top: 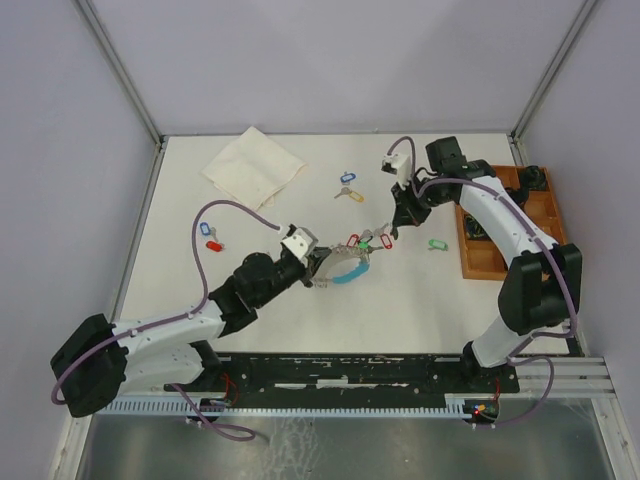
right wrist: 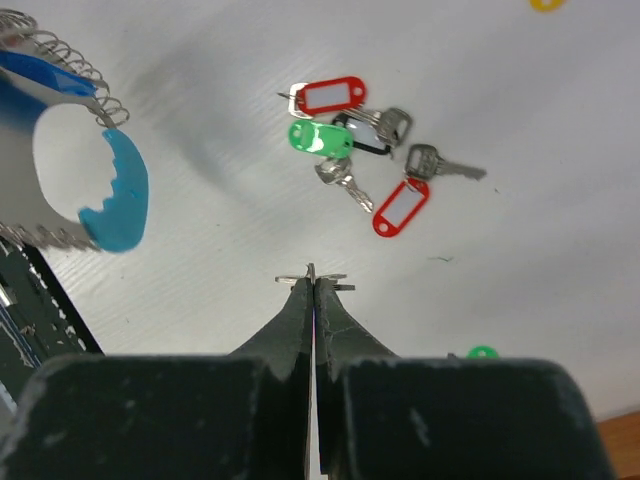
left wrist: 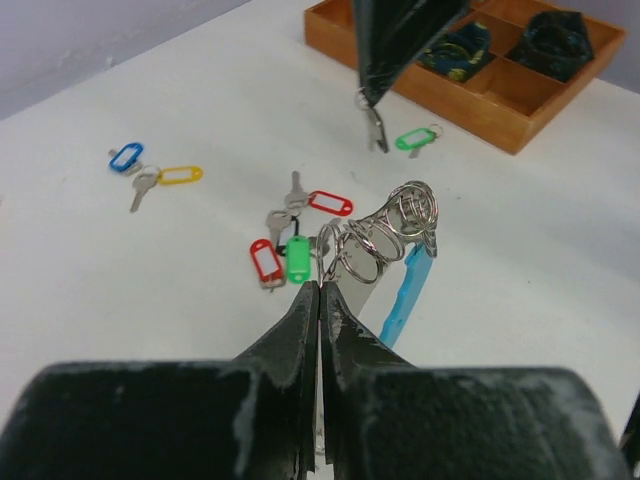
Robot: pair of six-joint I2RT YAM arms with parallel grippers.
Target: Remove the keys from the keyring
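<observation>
Left end effector (left wrist: 319, 286) tight on keyring (left wrist: 402, 292), right end effector (right wrist: 312, 276) aloft with key (left wrist: 376, 128)

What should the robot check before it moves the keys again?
1. Left gripper shut on the keyring: ok.
2. Right gripper shut on a small key: ok.
3. That key is away from the keyring: ok, it hangs apart.
4. Red, green and black tagged keys are off the keyring: ok.
5. Bare table below for putting the key down: ok.
</observation>
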